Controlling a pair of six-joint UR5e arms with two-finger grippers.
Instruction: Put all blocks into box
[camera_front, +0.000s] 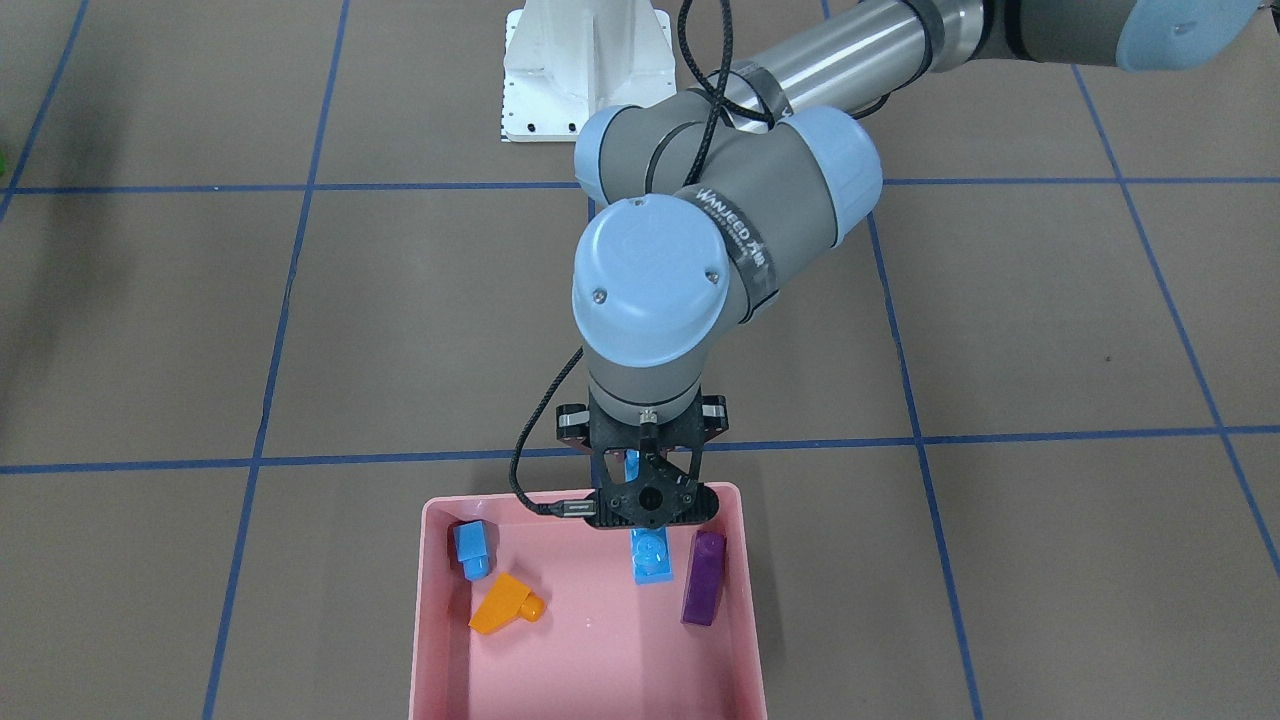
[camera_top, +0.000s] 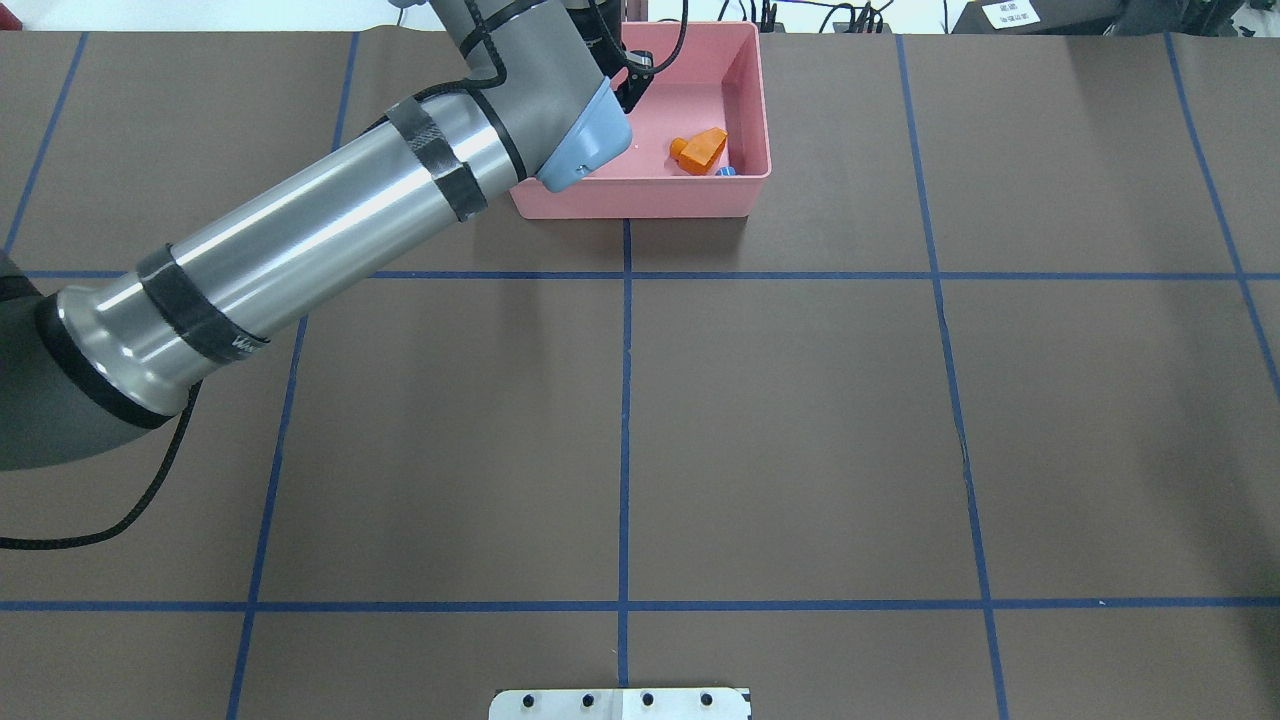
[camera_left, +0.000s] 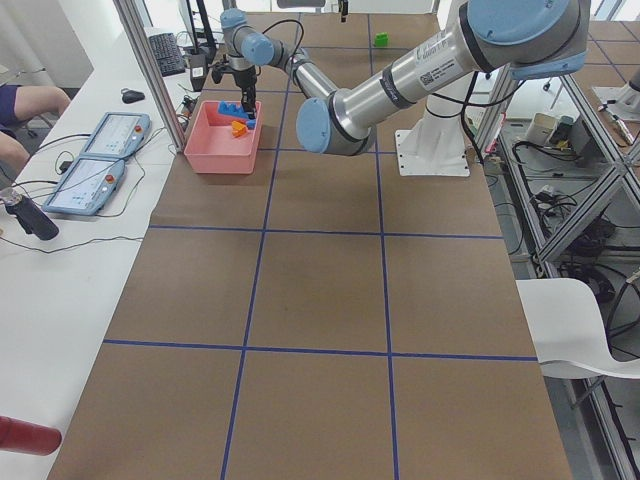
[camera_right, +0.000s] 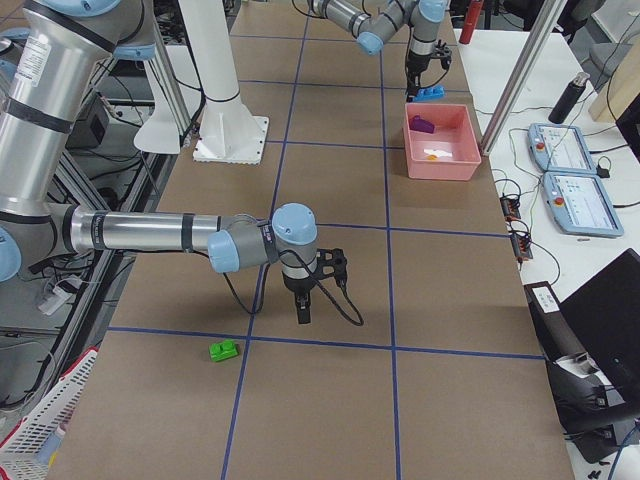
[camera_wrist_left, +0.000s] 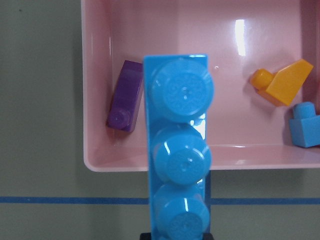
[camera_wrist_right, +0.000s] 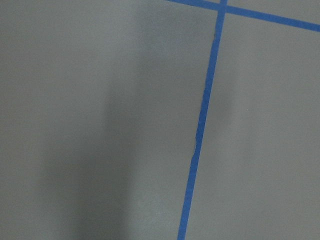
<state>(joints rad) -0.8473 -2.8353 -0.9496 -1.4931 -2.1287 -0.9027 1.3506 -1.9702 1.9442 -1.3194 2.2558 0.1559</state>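
- Hangs pinched in the left gripper (camera_front: 645, 510): the long blue four-stud plastic brick (camera_wrist_left: 180, 150), over the robot-side wall of the shallow pink rectangular plastic box (camera_front: 430, 620).
- Probably handles light, rigid and glossy, so slippery; best gripped across the flat sides, not the studs.
- Inside the box: purple elongated brick (camera_front: 703, 578), orange sloped brick (camera_front: 505, 603), small blue one-stud brick (camera_front: 472, 548).
- Well apart from the box: green two-stud brick (camera_right: 224, 350), beside the right gripper (camera_right: 303, 305).
- Cannot tell whether the right gripper is spread or pressed together; too small.
- Hard to judge the held brick's height above the box floor.
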